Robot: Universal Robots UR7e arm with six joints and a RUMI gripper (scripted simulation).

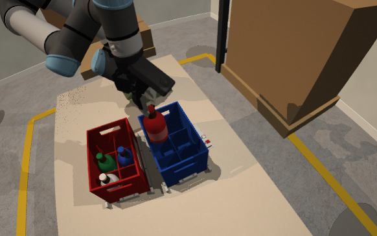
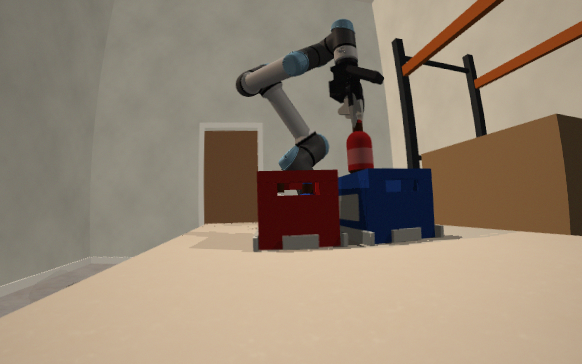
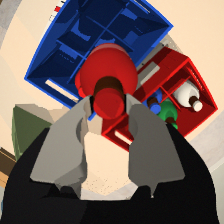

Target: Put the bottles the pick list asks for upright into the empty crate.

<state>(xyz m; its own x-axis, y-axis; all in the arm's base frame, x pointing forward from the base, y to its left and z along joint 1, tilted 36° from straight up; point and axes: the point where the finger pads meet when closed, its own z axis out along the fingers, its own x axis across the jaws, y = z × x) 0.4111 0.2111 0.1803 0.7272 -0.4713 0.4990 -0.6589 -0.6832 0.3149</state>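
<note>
My gripper (image 1: 148, 109) is shut on the neck of a red-labelled bottle (image 1: 155, 127) and holds it upright over the far left part of the empty blue crate (image 1: 175, 142). In the exterior view the bottle (image 2: 359, 151) hangs with its base just at the rim of the blue crate (image 2: 385, 204). The wrist view shows my fingers clamped on the red cap (image 3: 107, 99) above the blue crate (image 3: 93, 45). The red crate (image 1: 116, 159) holds a green bottle (image 1: 105, 161), a blue bottle (image 1: 124, 155) and a white bottle (image 1: 107, 178). The pick list (image 1: 205, 137) lies right of the blue crate, mostly hidden.
The two crates stand side by side, nearly touching. A large brown cardboard box (image 1: 290, 55) on a pallet stands to the right, off the table, beside a black rack post (image 1: 221, 35). A dark green object (image 3: 25, 132) lies on the table under my wrist.
</note>
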